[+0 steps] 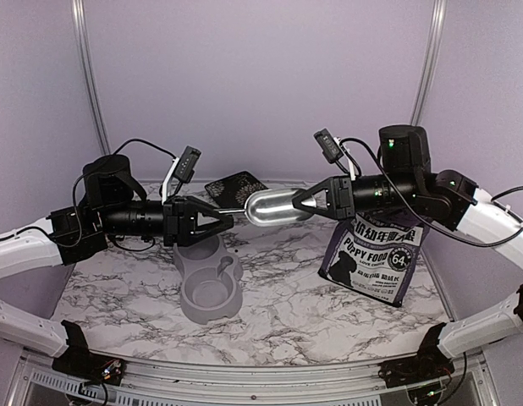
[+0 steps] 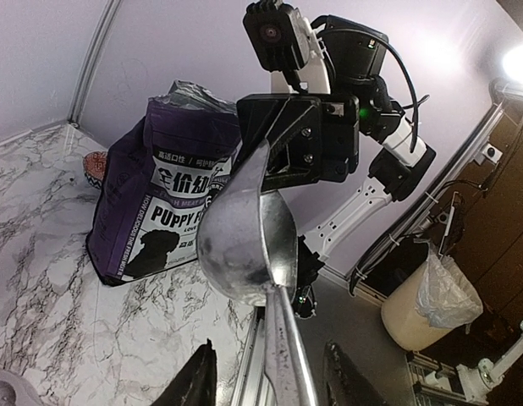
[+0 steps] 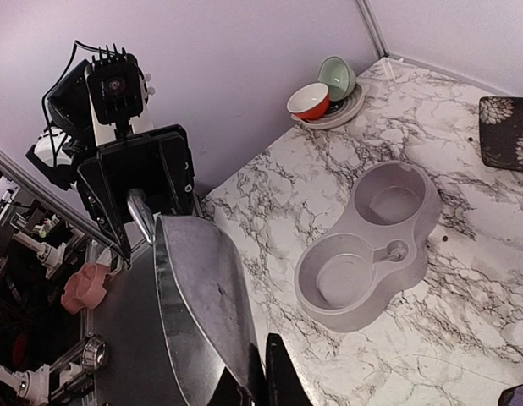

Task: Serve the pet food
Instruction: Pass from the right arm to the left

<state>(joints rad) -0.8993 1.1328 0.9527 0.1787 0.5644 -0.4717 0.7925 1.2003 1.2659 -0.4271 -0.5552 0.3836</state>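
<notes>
— Where is the pet food, and which way does it point?
— We cannot see any kibble, so its look and heading are beyond us. What shows is a purple-and-white bag (image 1: 376, 254) printed "PUPPY FOOD". It stands upright at the right of the marble-patterned table (image 1: 312, 313), long axis vertical, top crumpled, print facing the near edge.
— What room do we have?
— Bare marble lies between the bag and the grey plastic double bowl (image 1: 209, 283), which sits left of centre. The bag is near the table's right edge.
— And the grippers?
— Our right gripper (image 1: 300, 203) is clamped on the bowl end of the shiny metal scoop (image 1: 274, 207), which hangs level in the air with its handle pointing left. Our left gripper (image 1: 228, 222) has its fingers (image 2: 202, 376) spread either side of that handle, not touching it.
</notes>
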